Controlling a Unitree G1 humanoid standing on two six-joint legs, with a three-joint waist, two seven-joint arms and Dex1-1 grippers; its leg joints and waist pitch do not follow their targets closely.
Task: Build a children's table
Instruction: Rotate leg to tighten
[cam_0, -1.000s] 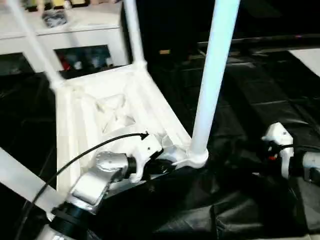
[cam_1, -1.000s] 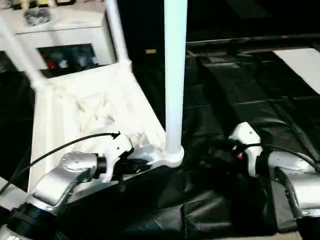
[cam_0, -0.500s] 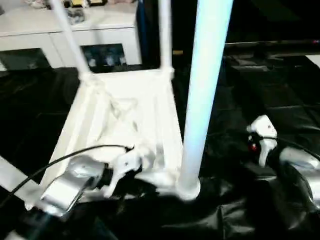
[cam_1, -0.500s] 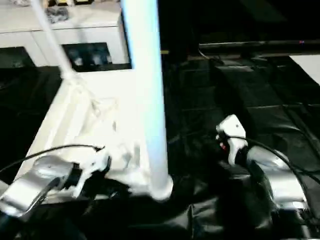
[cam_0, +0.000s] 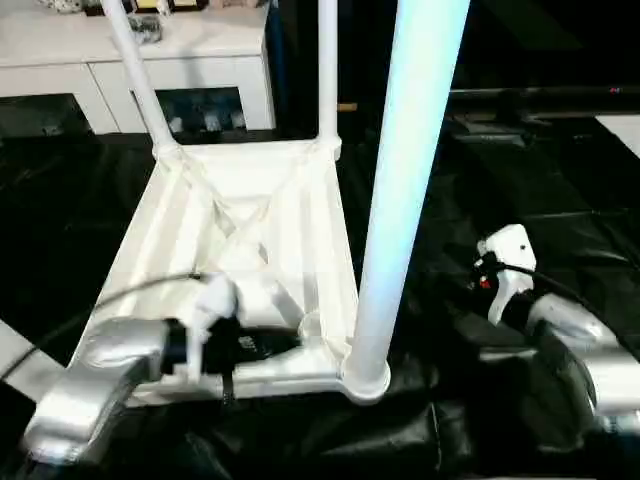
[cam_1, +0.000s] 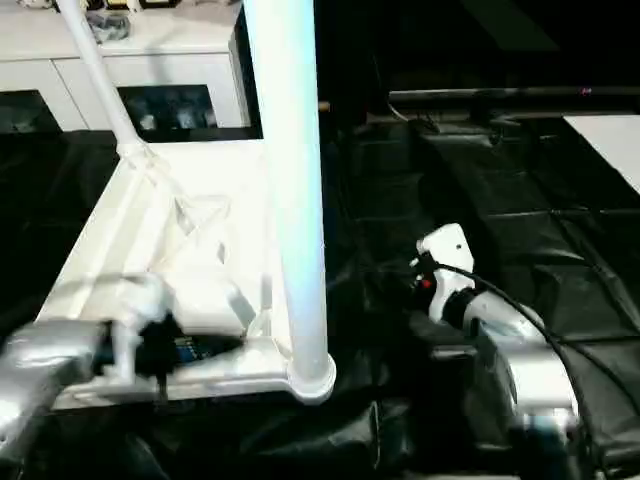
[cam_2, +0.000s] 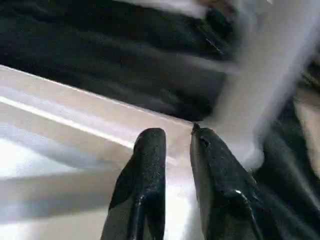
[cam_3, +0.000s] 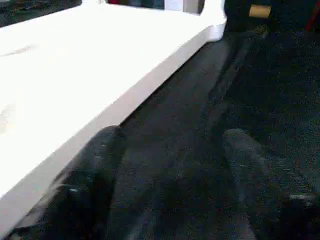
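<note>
Showing left end effector (cam_2: 172, 150) slightly parted over tabletop (cam_2: 60, 125) | right end effector (cam_3: 170, 165) wide, empty

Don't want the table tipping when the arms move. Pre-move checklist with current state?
1. Tabletop upside down on the black sheet: ok.
2. Near leg upright in its corner socket: ok.
3. Two far legs standing in their corners: ok.
4. Fourth leg seated: cannot tell.
5. Left gripper holding nothing, fingers slightly apart over the tabletop's edge: ok.
6. Right gripper open, apart from the tabletop: ok.
</note>
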